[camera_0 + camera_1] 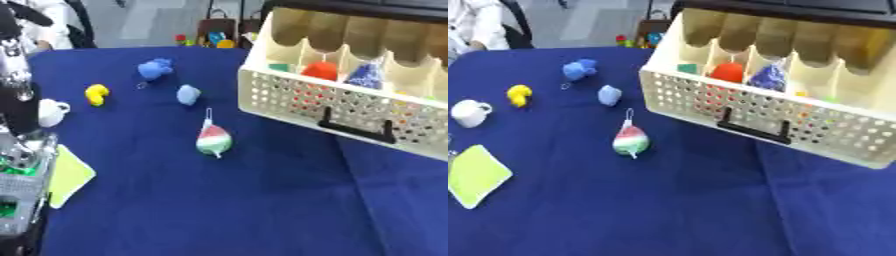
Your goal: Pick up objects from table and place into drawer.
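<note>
1. Part of the robot's left arm (19,165), black and silver, is seen at the left edge of the left eye view; no fingers are shown, so it cannot be told whether the left hand is apart or together. The right hand is shown in neither view.
2. Just beside the arm, at the desk's left edge, a flat yellow-green square pad (476,175) is laid on the dark blue cloth (667,210).
3. Beyond it, a small white cup with a handle (469,113) is stood near the same edge.
4. Further in, a small yellow toy (519,94) is laid.
5. A blue soft toy (579,69) is set toward the far edge, with a pale blue lump (609,95) near it.
6. Around the desk's middle, a plush pendant banded red, white and green (631,140) is laid, its cord pointed away.
7. On the right side, a cream perforated plastic drawer with a black handle (750,117) is pulled out; a red item (728,72), a blue patterned item (768,77) and a small green item (687,68) are held in separate compartments.
</note>
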Controlling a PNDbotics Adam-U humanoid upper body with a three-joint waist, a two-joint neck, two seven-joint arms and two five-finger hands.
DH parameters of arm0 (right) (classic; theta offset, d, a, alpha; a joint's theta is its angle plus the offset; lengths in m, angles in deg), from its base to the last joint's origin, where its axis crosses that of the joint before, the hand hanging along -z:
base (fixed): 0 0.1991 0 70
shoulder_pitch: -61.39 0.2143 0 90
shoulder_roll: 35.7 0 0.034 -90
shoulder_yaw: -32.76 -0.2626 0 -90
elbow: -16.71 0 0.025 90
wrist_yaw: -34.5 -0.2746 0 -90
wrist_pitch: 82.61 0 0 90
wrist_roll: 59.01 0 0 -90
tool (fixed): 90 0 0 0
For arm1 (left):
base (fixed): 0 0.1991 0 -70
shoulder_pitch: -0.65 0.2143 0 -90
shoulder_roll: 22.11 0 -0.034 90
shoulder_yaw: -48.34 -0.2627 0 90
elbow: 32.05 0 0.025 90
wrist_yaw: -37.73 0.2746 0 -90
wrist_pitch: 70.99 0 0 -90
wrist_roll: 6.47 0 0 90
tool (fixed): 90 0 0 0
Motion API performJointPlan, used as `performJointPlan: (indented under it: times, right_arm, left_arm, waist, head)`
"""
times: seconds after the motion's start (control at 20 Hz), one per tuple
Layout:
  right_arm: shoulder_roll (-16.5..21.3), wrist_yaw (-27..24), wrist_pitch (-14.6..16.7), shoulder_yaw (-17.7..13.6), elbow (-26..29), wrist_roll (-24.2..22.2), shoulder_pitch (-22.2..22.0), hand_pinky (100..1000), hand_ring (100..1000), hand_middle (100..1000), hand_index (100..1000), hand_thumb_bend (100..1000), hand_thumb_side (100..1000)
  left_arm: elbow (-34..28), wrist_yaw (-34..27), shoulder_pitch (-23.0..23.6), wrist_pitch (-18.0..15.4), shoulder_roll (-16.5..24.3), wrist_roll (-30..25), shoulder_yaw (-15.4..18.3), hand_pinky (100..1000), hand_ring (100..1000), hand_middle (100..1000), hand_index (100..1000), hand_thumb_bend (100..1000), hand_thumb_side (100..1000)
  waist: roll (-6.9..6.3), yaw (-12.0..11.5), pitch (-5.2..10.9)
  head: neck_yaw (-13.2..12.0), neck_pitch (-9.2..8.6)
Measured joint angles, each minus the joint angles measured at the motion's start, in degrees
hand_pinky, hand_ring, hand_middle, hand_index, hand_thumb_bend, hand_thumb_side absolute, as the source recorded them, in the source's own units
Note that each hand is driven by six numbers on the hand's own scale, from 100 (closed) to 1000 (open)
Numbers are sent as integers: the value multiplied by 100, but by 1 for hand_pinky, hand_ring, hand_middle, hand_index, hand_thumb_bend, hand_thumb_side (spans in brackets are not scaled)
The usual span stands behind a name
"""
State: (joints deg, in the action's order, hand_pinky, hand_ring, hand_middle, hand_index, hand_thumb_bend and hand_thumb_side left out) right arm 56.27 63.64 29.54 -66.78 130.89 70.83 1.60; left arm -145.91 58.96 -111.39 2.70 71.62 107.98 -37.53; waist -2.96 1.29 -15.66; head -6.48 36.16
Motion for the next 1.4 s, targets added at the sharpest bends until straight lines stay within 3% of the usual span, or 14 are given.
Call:
performJointPlan:
  times: [0.2,0.3,0.6,0.85,1.1,1.4]
  right_arm:
    - [1,-1,2,1,0,-4,0,535,573,602,709,100,906]
    - [2,-2,3,2,0,-5,0,535,573,601,710,100,907]
    - [4,-10,21,6,0,-24,-2,531,573,598,710,100,908]
    - [7,-27,28,35,0,-32,-3,531,573,598,710,100,908]
    - [9,-46,47,39,0,-54,-2,535,575,601,711,100,907]
    - [15,-57,55,44,0,-69,-2,533,575,599,711,100,908]
  left_arm:
    - [0,311,419,606,883,-86,104,490,725,758,925,213,690]
    - [0,419,582,922,1258,-153,162,490,729,761,922,192,649]
    - [0,611,818,1666,2040,-451,328,516,759,784,915,135,571]
    - [-1,767,998,2228,2578,-1349,403,559,795,835,965,132,654]
    - [1,1092,957,2449,2986,-2676,512,615,827,863,999,227,717]
    - [429,1173,614,2256,3220,-3787,560,648,850,878,1000,348,844]
  waist:
    - [4,12,15]
    - [21,15,18]
    - [62,29,52]
    - [65,49,55]
    - [68,71,81]
    - [76,106,108]
  head:
    - [-35,4]
    - [-41,5]
    - [-47,6]
    - [-85,7]
    - [-116,7]
    - [-155,-1]
